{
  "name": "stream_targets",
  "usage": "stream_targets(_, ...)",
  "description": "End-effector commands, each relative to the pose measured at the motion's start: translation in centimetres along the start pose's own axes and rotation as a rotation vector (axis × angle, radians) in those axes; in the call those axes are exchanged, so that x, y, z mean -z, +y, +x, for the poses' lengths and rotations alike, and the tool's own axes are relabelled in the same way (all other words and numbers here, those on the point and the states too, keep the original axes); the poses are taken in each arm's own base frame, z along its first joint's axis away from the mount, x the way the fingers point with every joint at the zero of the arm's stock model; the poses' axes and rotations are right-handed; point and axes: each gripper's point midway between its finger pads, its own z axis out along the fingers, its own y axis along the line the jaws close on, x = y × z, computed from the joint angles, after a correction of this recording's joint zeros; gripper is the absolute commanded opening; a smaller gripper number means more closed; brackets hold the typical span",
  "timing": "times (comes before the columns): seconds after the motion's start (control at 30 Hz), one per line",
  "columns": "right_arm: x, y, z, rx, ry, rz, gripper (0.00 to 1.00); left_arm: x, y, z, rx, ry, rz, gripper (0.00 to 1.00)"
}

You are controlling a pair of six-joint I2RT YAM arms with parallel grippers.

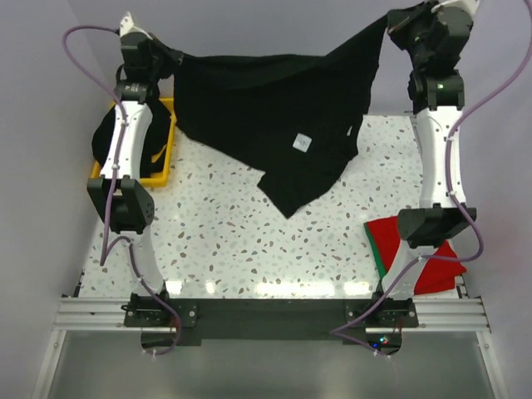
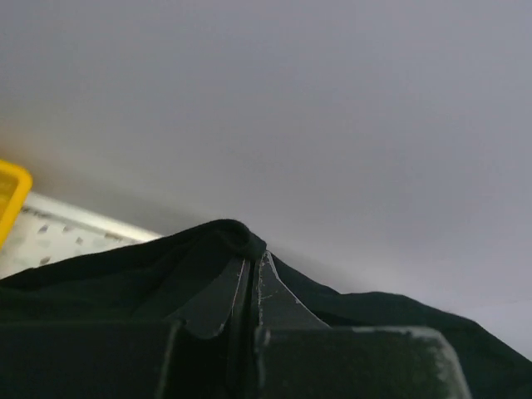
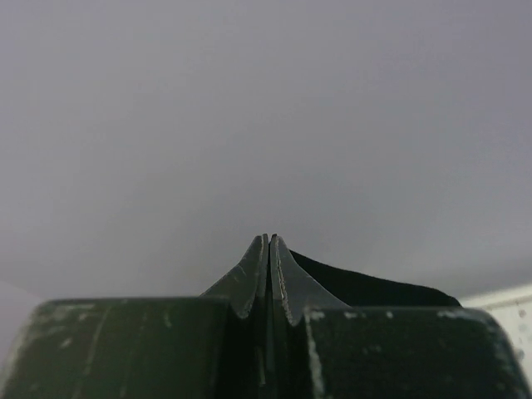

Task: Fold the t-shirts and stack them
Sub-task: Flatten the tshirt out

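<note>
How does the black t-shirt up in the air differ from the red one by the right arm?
The black cloth t-shirt hangs spread between the left hand and right hand, both shut on it; the red cloth t-shirt lies on the speckled table, unheld. The black one is opened out; the red looks folded compact. Both are plain cloth.

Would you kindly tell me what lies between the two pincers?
A black t-shirt, stretched from the left pincer to the right pincer, both shut on it; the top view shows this.
</note>
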Motion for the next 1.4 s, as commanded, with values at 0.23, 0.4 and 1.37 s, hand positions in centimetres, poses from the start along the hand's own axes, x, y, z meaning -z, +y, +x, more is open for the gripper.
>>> stream_targets(0.23,12.4,8.1,-10.1,-0.03,-0.277,-0.242,0.0,10.3,-6.2,-13.2,0.043,-0.291,0.272,0.0)
stream_targets(0.4,13.2,-0.3,1.6,-0.085,0.013,-0.064,0.0,8.7,2.8,-1.2,0.117,-0.016,0.077,0.0)
stream_targets(1.37,29.3,-21.8,33.2,-0.102,0.812,0.29,0.0,26.8,26.0,27.5,0.056,0.398,-0.781,0.52)
